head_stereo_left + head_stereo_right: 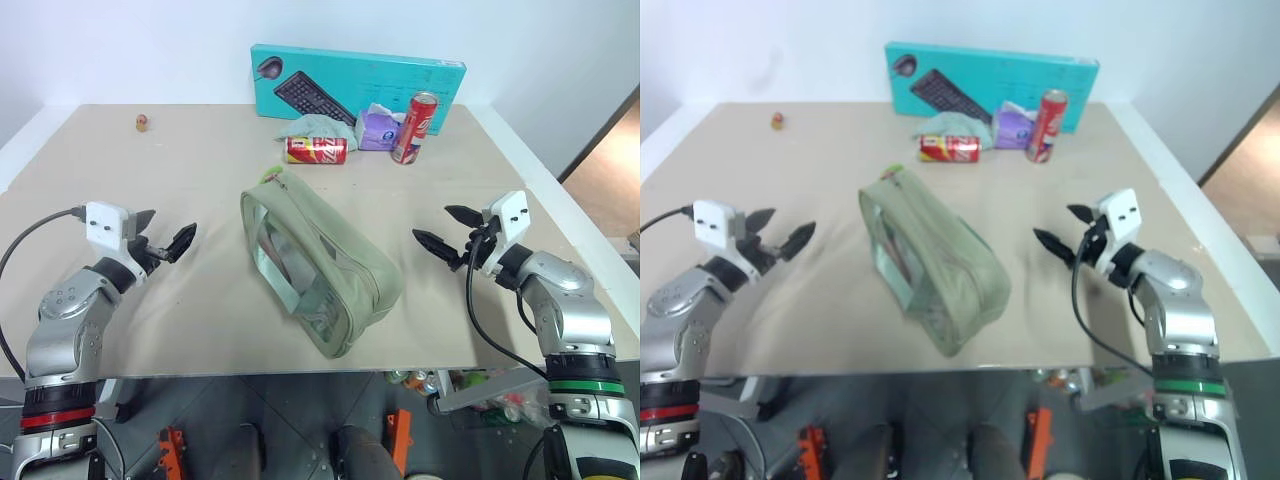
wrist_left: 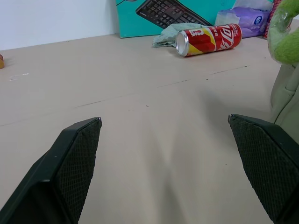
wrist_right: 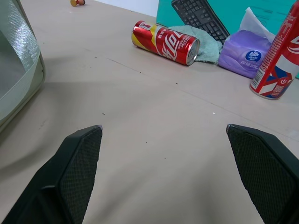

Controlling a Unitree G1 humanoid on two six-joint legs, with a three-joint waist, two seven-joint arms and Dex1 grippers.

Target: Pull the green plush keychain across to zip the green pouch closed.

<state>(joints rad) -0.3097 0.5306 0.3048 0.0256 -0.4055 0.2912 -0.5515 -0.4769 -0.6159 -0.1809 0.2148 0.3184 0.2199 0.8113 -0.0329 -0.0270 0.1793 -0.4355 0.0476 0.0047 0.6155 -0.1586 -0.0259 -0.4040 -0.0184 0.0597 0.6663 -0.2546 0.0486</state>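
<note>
The pale green pouch lies on its side in the middle of the table, a clear window side facing left. The lime-green plush keychain sits at the pouch's far end and also appears in the left wrist view. My left gripper hovers open to the left of the pouch, well apart from it. On the pouch's right, my right gripper stands open, pointing toward it with a gap between. Neither holds anything.
At the back stand a teal keyboard box, a lying red can, an upright red can, a purple tissue pack and a pale green rag. A small object sits far left.
</note>
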